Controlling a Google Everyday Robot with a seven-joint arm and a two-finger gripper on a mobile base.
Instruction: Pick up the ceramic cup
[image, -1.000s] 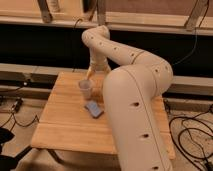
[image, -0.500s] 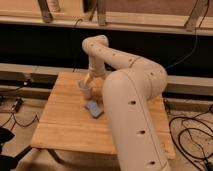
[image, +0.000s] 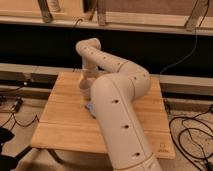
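The small white ceramic cup (image: 83, 88) stands on the wooden table (image: 60, 120), left of the table's middle and toward the back. It is partly hidden by my arm. My gripper (image: 85, 79) hangs straight down right over the cup, at or just above its rim. My cream arm (image: 117, 95) bends back from there and fills the middle of the view.
A small blue object (image: 90, 108) lies on the table just in front of the cup, against my arm. Dark shelving and a rail run behind the table. Cables lie on the floor (image: 192, 135) at right and left.
My arm has swung to the left and my gripper has come down from behind the cup to just over it. The cup and the blue object have not moved.
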